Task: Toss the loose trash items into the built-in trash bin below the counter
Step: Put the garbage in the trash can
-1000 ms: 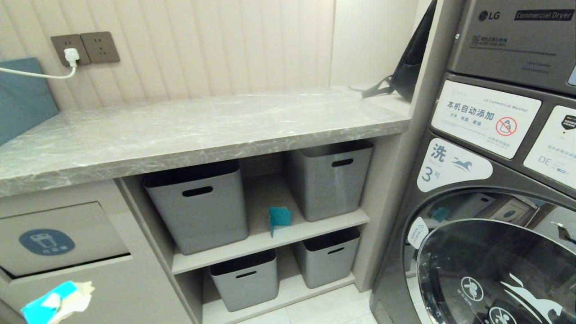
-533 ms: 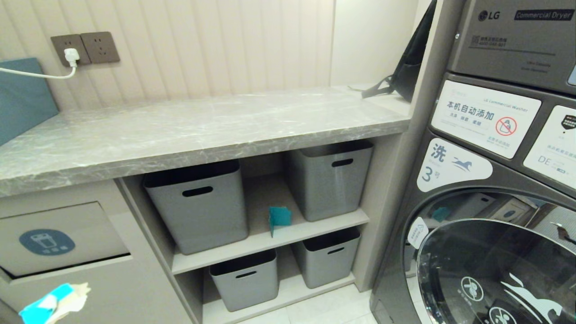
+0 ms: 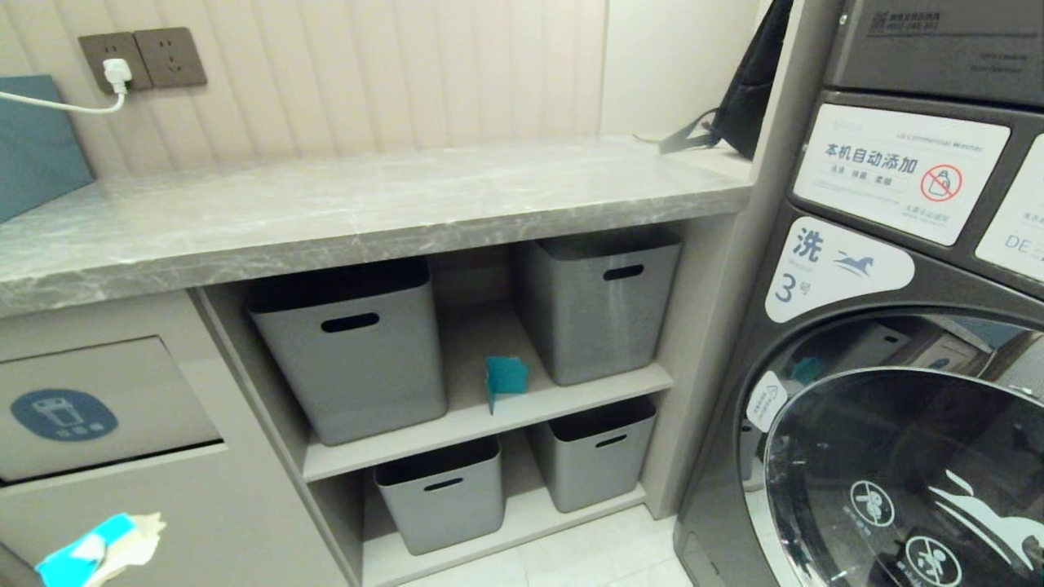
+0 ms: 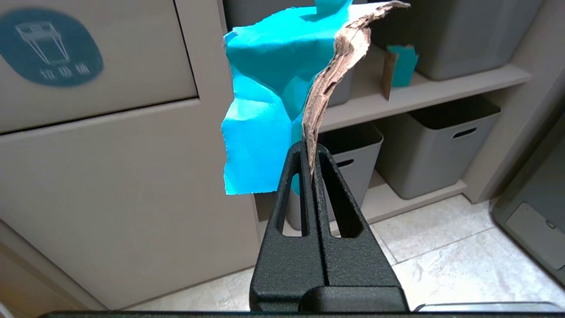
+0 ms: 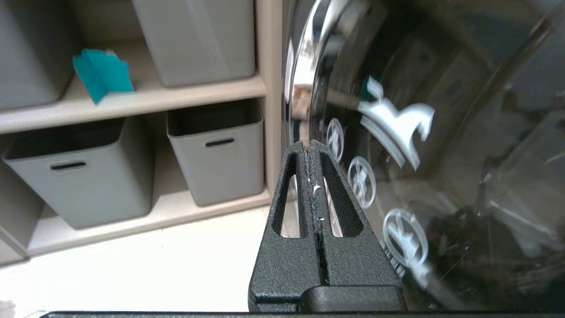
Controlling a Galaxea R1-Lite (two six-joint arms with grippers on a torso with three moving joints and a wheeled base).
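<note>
My left gripper [image 4: 310,148] is shut on a torn teal wrapper [image 4: 265,88] with a brown cardboard back, which stands up from the fingertips. In the head view that wrapper [image 3: 94,550] shows at the bottom left, just below the built-in trash bin's beige flap [image 3: 139,371] with its blue oval sticker [image 3: 64,414]. The flap [image 4: 132,53] looks closed. A second teal wrapper [image 3: 506,379] stands on the middle shelf between two grey boxes, under the grey marble counter [image 3: 326,212]. My right gripper [image 5: 309,145] is shut and empty, low beside the washer door.
Grey storage boxes [image 3: 351,350] with slot handles fill the shelves. A washer with a glass door [image 3: 897,473] stands at the right. A blue-grey box [image 3: 33,147] and a plugged-in white cable are on the counter's left, a black bag [image 3: 742,98] at its far right. Below is pale tiled floor [image 3: 587,554].
The whole head view has shifted upward in the picture, so the camera has moved. The teal wrapper stays in my left gripper at the bottom left.
</note>
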